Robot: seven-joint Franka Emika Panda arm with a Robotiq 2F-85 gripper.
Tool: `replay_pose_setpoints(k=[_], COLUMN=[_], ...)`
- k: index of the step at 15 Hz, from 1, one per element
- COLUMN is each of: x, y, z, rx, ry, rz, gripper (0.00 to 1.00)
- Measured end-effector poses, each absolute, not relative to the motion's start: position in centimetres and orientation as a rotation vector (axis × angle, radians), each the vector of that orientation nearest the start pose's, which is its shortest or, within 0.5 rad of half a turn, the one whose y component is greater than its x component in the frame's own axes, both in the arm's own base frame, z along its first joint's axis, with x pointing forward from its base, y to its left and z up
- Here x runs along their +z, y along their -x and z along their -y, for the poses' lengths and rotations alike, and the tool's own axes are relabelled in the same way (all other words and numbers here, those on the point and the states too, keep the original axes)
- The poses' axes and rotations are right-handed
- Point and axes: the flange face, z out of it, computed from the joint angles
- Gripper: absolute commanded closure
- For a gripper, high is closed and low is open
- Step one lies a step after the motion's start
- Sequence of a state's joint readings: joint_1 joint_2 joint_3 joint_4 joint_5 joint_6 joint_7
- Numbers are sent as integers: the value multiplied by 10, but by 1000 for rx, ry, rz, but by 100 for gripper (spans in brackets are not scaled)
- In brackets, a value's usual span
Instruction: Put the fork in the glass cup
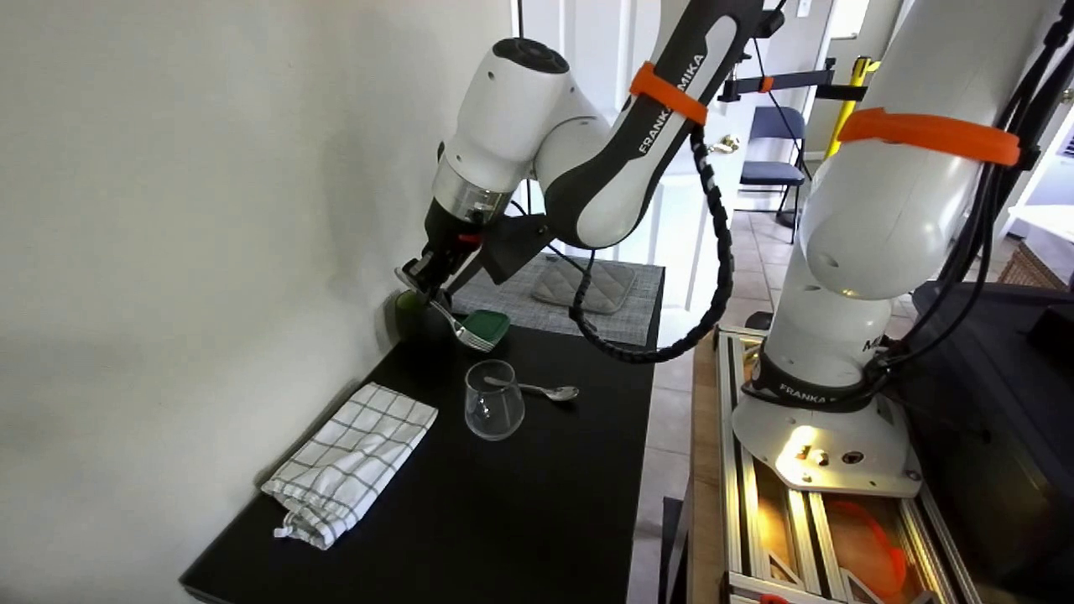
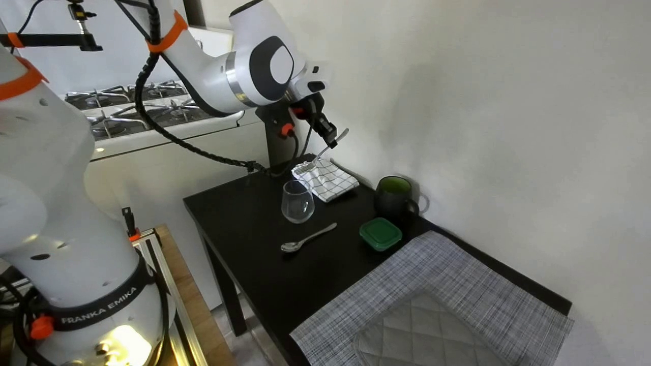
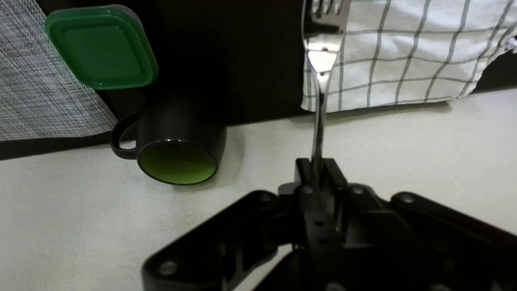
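Fork (image 3: 322, 83) in its clasp, the gripper (image 3: 317, 166) has both fingertips pressed on the handle and hangs near the wall (image 1: 210, 210) above the black table (image 2: 244, 203), the tines slanting downward in the air, well apart from the clear stemless glass (image 2: 298, 202). By its shine the fork is metal, so I expect it to be light and stiff, untroubled by a firm squeeze; the likelier trouble is the narrow, polished handle slipping or swivelling between the fingertips. The handle is the right place to take hold: in both exterior views its tail end pokes out past the fingertips, which leaves the neck and tines free to go in first. I would stand the fork steeper before lowering it, since at this slant it could knock the rim. The glass, upright on the table, looks fragile and rounded, and a nudge might slide or tip it, so the descent should be gentle. I see nothing inside it: the spoon (image 1: 550, 391) whose handle shows through it in an exterior view lies outside, on the table. The dark mug (image 3: 179, 129) near the wall shows a green lining, and I cannot tell whether anything sits in the bottom. Near it is a food container (image 2: 380, 233) with its green lid on, so its contents are hidden.
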State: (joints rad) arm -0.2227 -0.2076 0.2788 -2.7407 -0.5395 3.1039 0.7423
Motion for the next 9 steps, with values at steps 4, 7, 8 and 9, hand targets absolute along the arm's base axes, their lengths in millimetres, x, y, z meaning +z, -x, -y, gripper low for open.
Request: replay_pose_setpoints(k=[4, 7, 8, 9], x=[329, 322, 319, 317], y=[-414, -406, -404, -401], z=[-71, -79, -81, -84], rx=[-917, -920, -921, -922], ry=[3042, 3049, 3049, 3050], rz=[-193, -197, -201, -203], gripper=[98, 98, 98, 98])
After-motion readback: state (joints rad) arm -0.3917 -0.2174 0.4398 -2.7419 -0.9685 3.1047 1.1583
